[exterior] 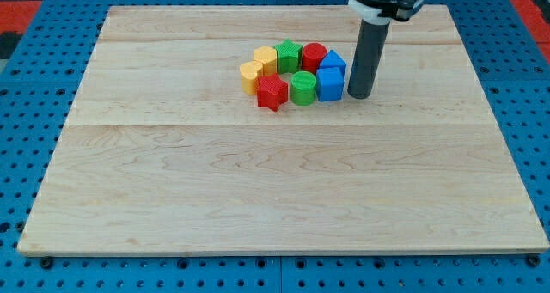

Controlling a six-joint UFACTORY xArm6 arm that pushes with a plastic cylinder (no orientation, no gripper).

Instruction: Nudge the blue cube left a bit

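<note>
blue cube (330, 83) seems just clear of my tip (359, 96) on its right — no hand here; a push left may jam the green cylinder (302, 88) — scattering the cluster.

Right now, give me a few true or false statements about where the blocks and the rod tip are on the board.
1. My tip stands just to the view's right of the blue cube. True.
2. The green cylinder lies at the view's right of the blue cube. False: it is at the cube's left.
3. The red star block sits alone near the board's bottom edge. False: it is in the cluster.
4. Yellow blocks form the cluster's left end. True.
</note>
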